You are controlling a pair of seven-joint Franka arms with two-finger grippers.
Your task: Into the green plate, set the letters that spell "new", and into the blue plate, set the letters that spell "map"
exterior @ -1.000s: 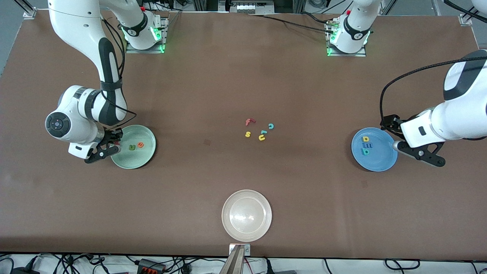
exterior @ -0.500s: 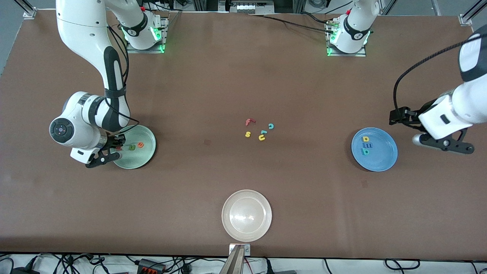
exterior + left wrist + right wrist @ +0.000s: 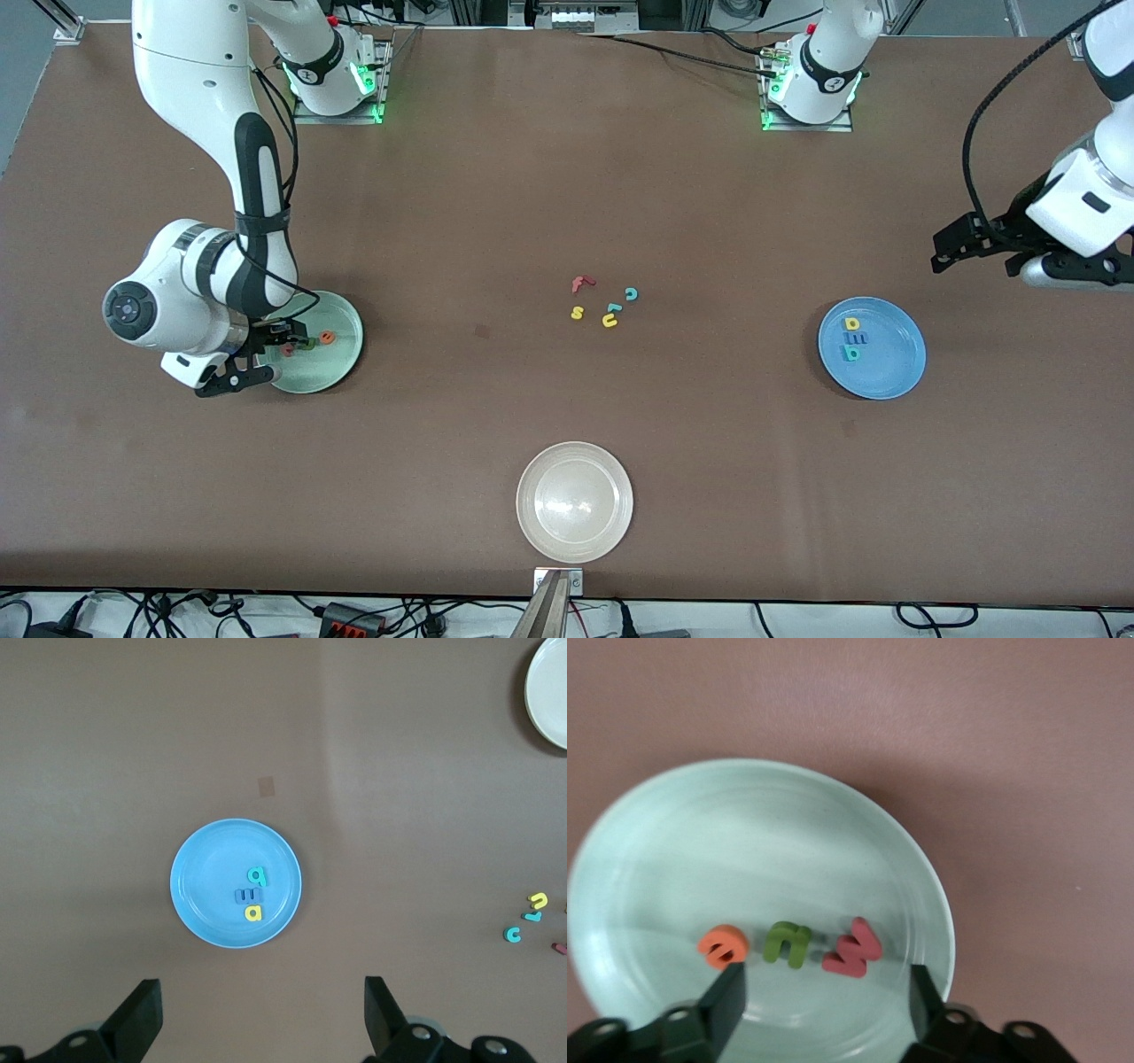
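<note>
Right gripper (image 3: 824,992), jaws apart, is hovering over round mint-green plate (image 3: 673,833) beside pink-red foam "w" (image 3: 852,950); should lift straight up, while waiting left gripper (image 3: 262,1019) is hanging wide open.

Pale mint-green plate (image 3: 673,842) holds an orange "e" (image 3: 724,946), green "n" (image 3: 788,943) and pink-red "w" (image 3: 852,950). Bright blue plate (image 3: 199,881) carries teal, blue and yellow letters. Brown table (image 3: 532,177).

Right pincer (image 3: 282,341) hangs over the green plate (image 3: 341,354) (orange "e" (image 3: 328,337) inside); left pincer (image 3: 979,241) above bare bench (image 3: 567,177), near the blue plate (image 3: 895,372)
</note>
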